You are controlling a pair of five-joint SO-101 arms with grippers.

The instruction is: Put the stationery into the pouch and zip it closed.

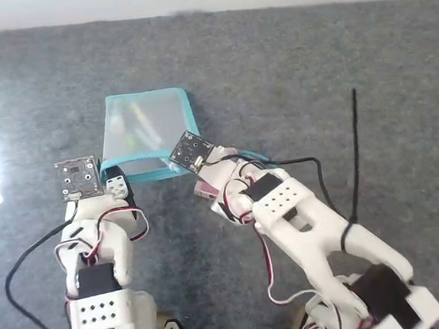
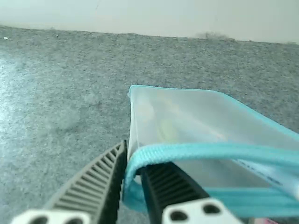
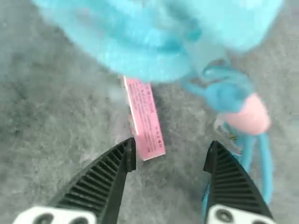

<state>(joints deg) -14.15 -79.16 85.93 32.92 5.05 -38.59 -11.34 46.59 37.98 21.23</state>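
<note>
Pouch [image 1: 144, 132], translucent with teal trim, lying flat on the grey desk [image 1: 347, 45], its mouth toward the arms. The left claw [image 2: 135, 161] pinches the teal rim at the near corner of the mouth. A flat pink eraser [image 3: 144, 119] lies on the desk just outside the mouth. The right claw [image 3: 173, 147] hangs over it, spread; the eraser sits just beside one finger rather than midway between the two.

Step in hand, as judged: grasping the eraser for loading. To do it well, centre the spread claw over the eraser's narrow width, come down until both fingers flank it, and only then close. The left claw should keep the rim lifted so the mouth stays open. Keep clear of the corded zip pull [image 3: 245, 116] beside the other finger.

Counts: one pouch; one eraser outside it; one zip pull. Coloured items show inside the pouch, but too dimly to count.
</note>
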